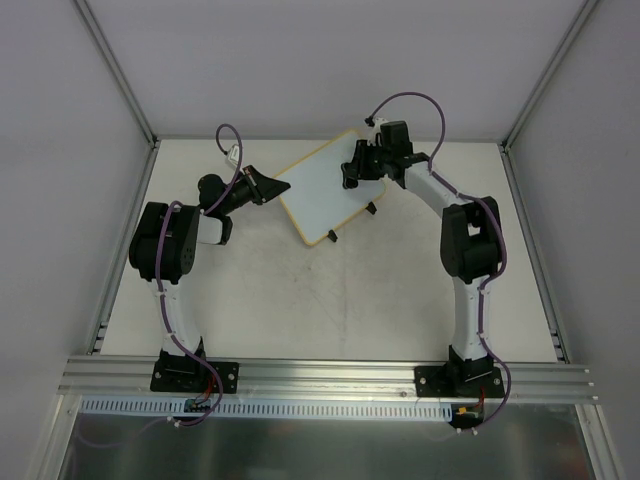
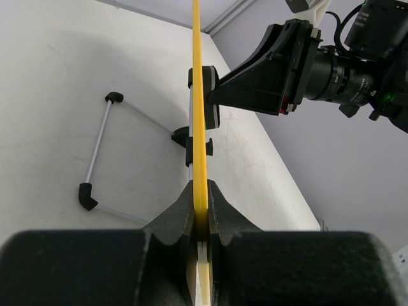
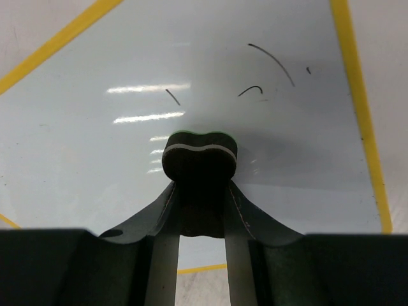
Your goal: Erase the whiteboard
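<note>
The whiteboard (image 1: pixel 325 188), white with a yellow frame and two black clip feet, is held tilted above the table at the back centre. My left gripper (image 1: pixel 268 186) is shut on its left edge; in the left wrist view the yellow frame (image 2: pixel 199 115) runs edge-on between my jaws (image 2: pixel 201 210). My right gripper (image 1: pixel 352 172) is shut on a small black eraser (image 3: pixel 201 153) and presses it against the board face (image 3: pixel 95 146). A few thin dark pen strokes (image 3: pixel 271 62) lie just beyond the eraser.
The white table (image 1: pixel 330 300) is walled by grey panels with aluminium posts. An aluminium rail (image 1: pixel 320 378) runs along the near edge. A thin wire stand with black end caps (image 2: pixel 99 150) projects behind the board.
</note>
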Controlling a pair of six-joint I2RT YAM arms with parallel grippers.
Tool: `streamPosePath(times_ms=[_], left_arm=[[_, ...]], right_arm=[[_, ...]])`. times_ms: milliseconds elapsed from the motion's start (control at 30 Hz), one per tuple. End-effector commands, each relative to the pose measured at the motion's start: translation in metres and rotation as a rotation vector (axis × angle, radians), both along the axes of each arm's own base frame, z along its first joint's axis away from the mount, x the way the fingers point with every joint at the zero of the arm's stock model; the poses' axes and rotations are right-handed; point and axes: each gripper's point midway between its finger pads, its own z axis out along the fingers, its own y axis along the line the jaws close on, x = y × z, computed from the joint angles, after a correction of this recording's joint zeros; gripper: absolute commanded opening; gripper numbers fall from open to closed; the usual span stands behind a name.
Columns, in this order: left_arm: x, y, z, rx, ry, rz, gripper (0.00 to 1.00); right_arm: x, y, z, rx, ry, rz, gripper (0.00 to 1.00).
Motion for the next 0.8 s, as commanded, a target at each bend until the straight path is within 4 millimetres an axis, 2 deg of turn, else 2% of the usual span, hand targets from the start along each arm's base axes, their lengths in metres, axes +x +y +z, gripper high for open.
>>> streamPosePath(times_ms=[0, 267, 767], left_arm=[[-0.027, -0.017, 0.029, -0.004, -0.229, -0.175, 0.0], [-0.034, -0.015, 0.027, 0.0, -0.214, -0.194, 0.0], [-0.044, -0.015, 0.026, 0.016, -0.182, -0.23, 0.0]], right_arm=[[0.012, -0.026, -0.027, -0.095, 0.035, -0.079, 0.0], [0.013, -0.016, -0.014, -0.089, -0.002, -0.035, 0.0], [-0.007, 0.057, 0.03, -0.099, -0.142, 0.113, 0.0]])
